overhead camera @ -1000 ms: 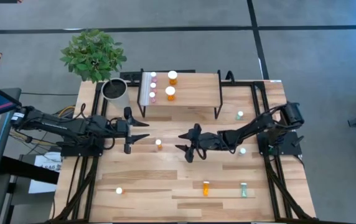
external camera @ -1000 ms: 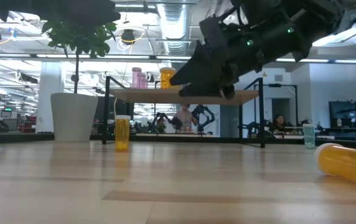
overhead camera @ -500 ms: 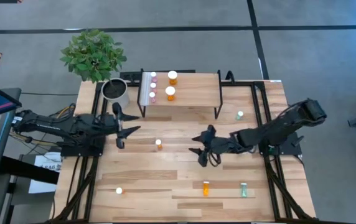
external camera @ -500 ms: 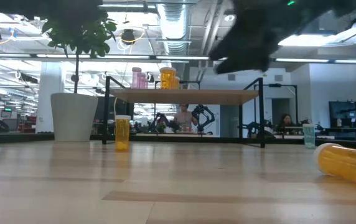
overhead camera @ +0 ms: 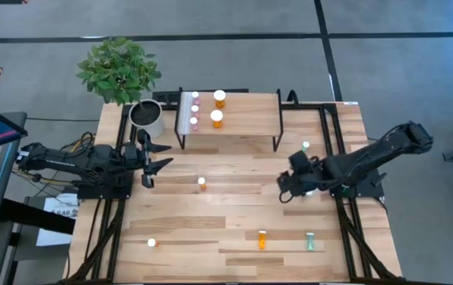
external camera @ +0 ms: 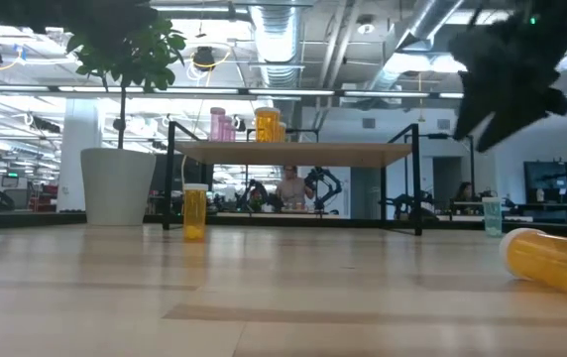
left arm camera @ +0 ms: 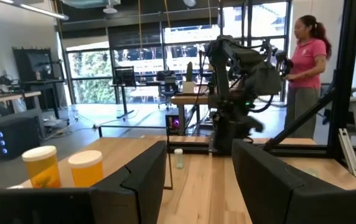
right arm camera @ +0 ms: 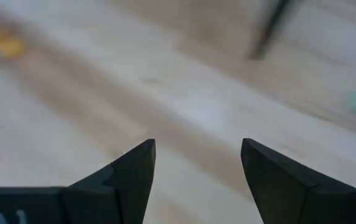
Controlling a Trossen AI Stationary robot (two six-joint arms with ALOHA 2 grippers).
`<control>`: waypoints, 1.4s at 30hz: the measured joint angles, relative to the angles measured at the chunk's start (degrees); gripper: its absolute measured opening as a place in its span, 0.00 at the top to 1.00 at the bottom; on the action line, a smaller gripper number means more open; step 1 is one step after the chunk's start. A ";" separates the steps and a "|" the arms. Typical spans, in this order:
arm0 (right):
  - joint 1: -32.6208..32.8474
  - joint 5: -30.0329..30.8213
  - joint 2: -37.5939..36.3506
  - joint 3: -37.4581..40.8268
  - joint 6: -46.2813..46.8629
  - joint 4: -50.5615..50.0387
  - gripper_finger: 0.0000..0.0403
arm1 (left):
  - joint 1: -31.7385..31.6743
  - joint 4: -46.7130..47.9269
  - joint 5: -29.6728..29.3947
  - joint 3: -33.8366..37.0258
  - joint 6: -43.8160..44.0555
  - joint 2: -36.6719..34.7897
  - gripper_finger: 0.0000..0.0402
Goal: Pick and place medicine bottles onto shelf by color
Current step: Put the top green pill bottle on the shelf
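- Right end effector (overhead camera: 286, 188) hangs over the counter's (overhead camera: 234, 214) right half, fingers apart, nothing between them; wrist view shows mostly bare wood past the tips.
- Nearest loose stock on the front strip: orange bottle (overhead camera: 262, 239) and pale green bottle (overhead camera: 310, 241) both lying down, plus a white-capped bottle (overhead camera: 151, 243) at front left.
- Mid counter: small orange bottle (overhead camera: 202, 183) standing alone in the centre; another green bottle (overhead camera: 306, 146) stands farther back on the right.
- Left end effector (overhead camera: 152, 154) parked at the left edge by the plant pot (overhead camera: 146, 115), fingers apart, empty.
- Far: shelf (overhead camera: 246, 115) already carries three pink bottles (overhead camera: 195, 110) near its white strip and two big orange bottles (overhead camera: 218, 109) beside them.
- Step, my read: right arm is between picks, drawing back toward the right edge. Next move needs a drop straddling a green bottle's cap, then a spot on the shelf clear of pink and orange.
- No readable labels or brands anywhere.
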State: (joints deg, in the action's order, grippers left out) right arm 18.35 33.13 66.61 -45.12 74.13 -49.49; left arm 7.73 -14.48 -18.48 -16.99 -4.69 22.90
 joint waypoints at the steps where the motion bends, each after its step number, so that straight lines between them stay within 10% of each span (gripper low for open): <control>1: -0.61 0.99 -0.03 0.00 2.49 -3.22 0.35 | 0.00 0.00 0.00 0.00 0.00 0.00 0.57; 9: -8.79 3.29 1.27 0.00 12.21 -17.86 0.35 | 0.00 0.00 -0.06 0.02 0.68 -0.02 0.57; 19: -20.11 1.12 -4.61 2.97 -4.33 -12.58 0.35 | 0.04 0.00 2.18 0.02 1.25 -0.02 0.57; 29: -21.53 -0.39 -20.66 14.19 -12.04 -0.59 0.35 | 0.04 0.39 2.21 0.02 1.27 -0.02 0.57; 42: -21.50 0.21 -23.08 15.87 -11.05 -0.49 0.35 | 0.00 0.09 1.70 0.02 1.27 -0.02 0.57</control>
State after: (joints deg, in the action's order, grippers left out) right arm -3.16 33.34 43.53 -29.26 63.08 -49.98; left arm 7.73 -14.39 -16.78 -16.97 -3.42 22.87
